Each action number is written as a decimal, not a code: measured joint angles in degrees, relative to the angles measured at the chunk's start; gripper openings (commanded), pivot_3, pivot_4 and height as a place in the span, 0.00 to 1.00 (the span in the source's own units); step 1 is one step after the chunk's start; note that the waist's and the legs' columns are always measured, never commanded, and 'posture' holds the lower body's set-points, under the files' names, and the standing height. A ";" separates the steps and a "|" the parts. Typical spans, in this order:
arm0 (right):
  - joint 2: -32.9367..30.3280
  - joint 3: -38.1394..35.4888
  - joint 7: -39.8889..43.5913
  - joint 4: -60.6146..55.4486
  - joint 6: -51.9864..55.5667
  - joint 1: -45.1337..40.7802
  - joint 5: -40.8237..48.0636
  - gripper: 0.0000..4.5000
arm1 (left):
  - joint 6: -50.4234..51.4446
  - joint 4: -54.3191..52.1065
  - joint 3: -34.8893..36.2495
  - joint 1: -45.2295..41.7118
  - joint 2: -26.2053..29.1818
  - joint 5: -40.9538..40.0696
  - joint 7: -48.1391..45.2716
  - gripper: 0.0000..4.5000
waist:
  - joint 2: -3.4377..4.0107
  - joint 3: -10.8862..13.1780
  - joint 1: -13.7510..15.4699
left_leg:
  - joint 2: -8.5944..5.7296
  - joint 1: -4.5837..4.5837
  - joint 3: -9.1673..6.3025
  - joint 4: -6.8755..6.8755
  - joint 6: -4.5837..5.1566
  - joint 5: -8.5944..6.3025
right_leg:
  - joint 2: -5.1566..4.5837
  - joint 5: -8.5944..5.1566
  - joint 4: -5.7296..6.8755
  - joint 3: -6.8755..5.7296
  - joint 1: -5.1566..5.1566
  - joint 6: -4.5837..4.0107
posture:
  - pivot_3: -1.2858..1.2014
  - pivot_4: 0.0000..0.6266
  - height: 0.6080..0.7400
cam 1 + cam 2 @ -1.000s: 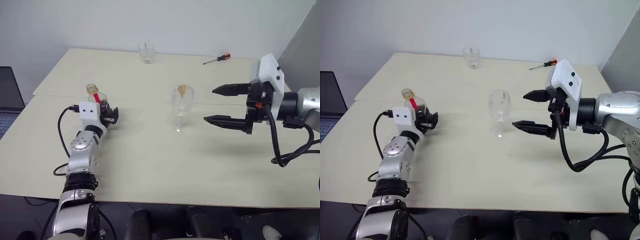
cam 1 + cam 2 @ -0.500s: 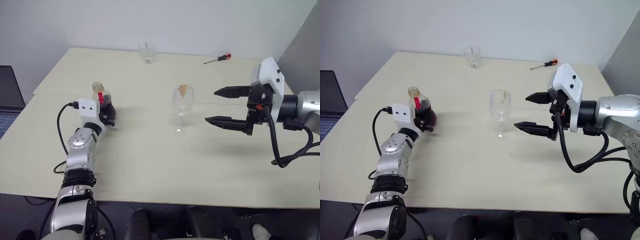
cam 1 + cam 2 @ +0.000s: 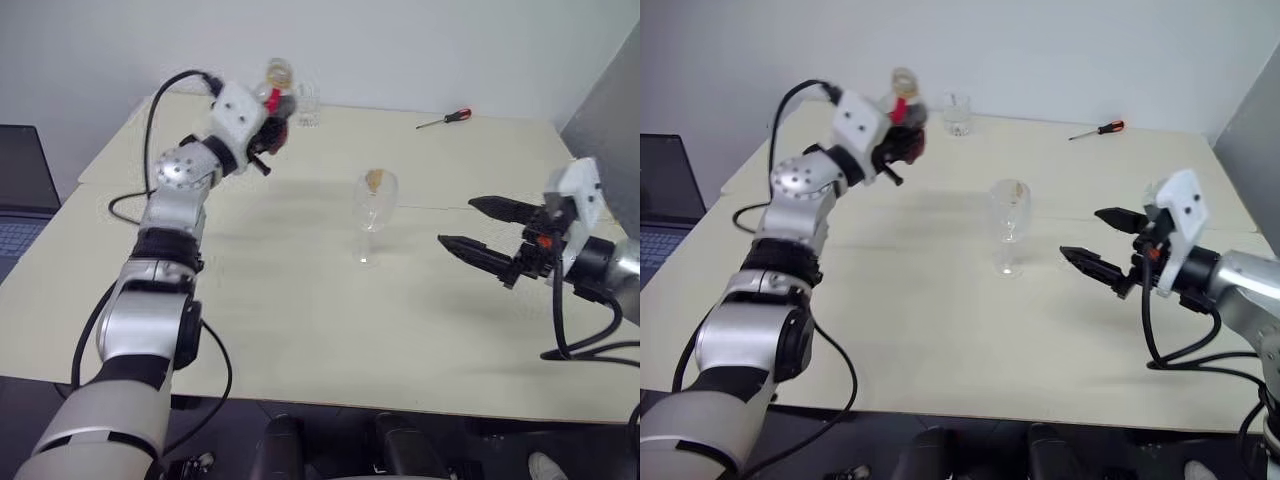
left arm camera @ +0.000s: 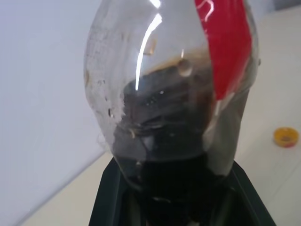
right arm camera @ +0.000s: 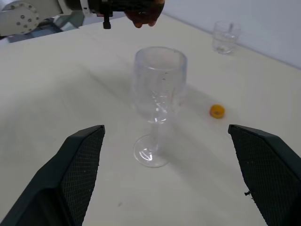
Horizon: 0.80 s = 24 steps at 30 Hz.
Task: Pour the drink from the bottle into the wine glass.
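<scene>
Nearest in, the right gripper hangs level over the cream table, jaws spread wide and empty, aimed at the wine glass — my read is it waits there ready to steady the stem or foot. The glass stands upright mid-table, bowl apparently empty, well apart from those fingers. Just beyond it lies a small yellow cap, so the bottle looks uncapped for pouring. Up and further back, the left gripper is clamped tight on the belly of the bottle, lifted clear of the table, neck up — upright, I'd say, so the drink stays settled low while it travels. It's not yet over the glass. Far edge: a tumbler and a screwdriver, both out of play.
</scene>
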 measured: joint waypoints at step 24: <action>12.23 17.62 -24.38 -10.19 -1.83 5.18 -0.59 1.00 | -19.34 12.81 -14.24 -8.80 -1.79 21.09 9.59 0.18 | -0.01 0.02 -1.21 | -0.01 -0.01 0.04 0.06 0.00 0.00 | -0.03 -0.07 0.03 0.07 0.00 0.14 | 0.52 0.24 1.00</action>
